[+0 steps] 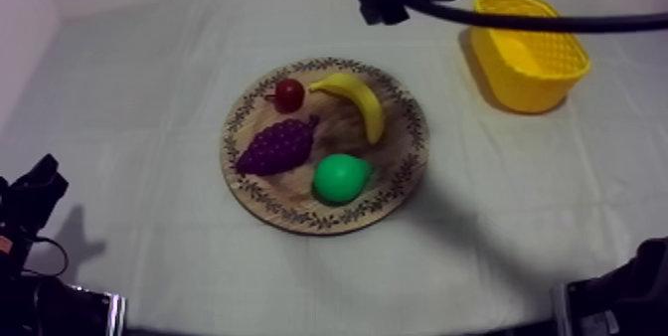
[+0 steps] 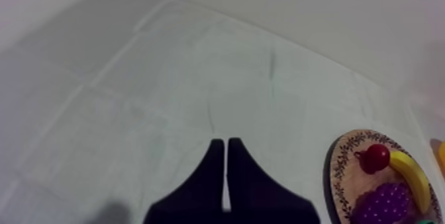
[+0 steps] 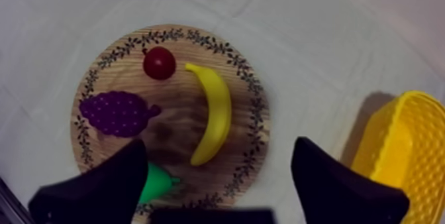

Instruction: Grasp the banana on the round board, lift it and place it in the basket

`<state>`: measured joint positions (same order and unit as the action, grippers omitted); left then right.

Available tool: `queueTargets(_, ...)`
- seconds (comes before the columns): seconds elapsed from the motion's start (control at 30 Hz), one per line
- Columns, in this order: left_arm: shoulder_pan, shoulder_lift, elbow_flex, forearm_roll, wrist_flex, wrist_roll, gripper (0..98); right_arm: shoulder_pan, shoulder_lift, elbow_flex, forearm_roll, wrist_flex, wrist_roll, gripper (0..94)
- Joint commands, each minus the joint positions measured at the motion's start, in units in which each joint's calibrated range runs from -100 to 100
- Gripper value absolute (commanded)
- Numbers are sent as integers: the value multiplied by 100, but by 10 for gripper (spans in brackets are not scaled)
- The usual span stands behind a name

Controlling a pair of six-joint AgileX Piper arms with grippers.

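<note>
The yellow banana [image 1: 360, 101] lies curved on the far right part of the round wooden board [image 1: 403, 176], next to the small red fruit [image 1: 288, 93]. High above the board's far edge hangs my right gripper [image 1: 383, 0]. From its own camera that gripper [image 3: 218, 144] stands open, its wide-spread fingers [image 3: 106, 187] framing the banana [image 3: 215, 117] well below them, apart from it. The yellow basket [image 1: 532, 57] sits at the far right, with nothing visible inside. My left gripper [image 2: 226, 144] is shut on nothing, low at the left side [image 1: 40, 186] over bare cloth.
Purple grapes [image 1: 276, 146] and a green pear [image 1: 341, 177] share the board with the banana. In the right wrist view the basket [image 3: 404, 147] stands just beyond the board's [image 3: 255, 117] rim. Bare cloth surrounds the board.
</note>
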<state>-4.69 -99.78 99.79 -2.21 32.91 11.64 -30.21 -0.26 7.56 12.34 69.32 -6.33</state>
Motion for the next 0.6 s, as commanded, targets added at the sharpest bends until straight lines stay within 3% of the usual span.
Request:
queueTargets(0.0,2,-5,-1,3,0,-2,1,-8,103,38,33,-48,-34,615)
queueTargets(0.57,2,-5,-1,3,0,-1,1,85,2332,-332,-240,-723,50,600)
